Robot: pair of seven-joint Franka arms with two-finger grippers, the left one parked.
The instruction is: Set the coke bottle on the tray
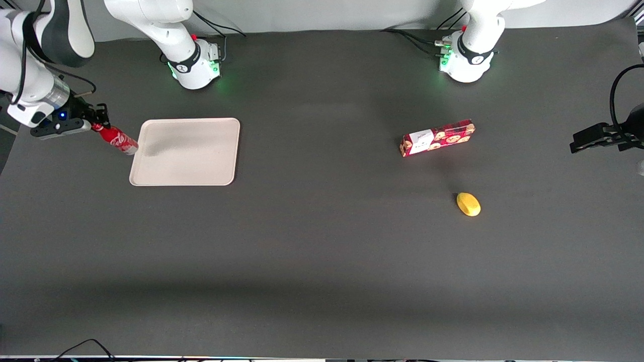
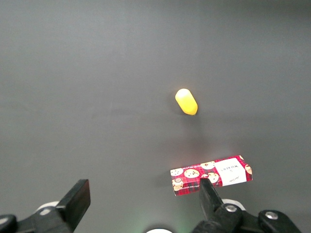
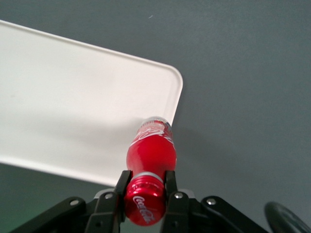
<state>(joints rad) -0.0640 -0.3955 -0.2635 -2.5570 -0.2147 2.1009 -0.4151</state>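
My right gripper is shut on the cap end of the coke bottle, a slim red bottle with white script. It holds the bottle nearly upright in the air, its clear base over the rim of the beige tray at the working arm's end of the table. In the right wrist view the fingers clamp the bottle just below its red cap, and the tray lies beneath it.
A long red cookie box and a yellow lemon-like object lie toward the parked arm's end of the table. Both also show in the left wrist view, the box and the yellow object.
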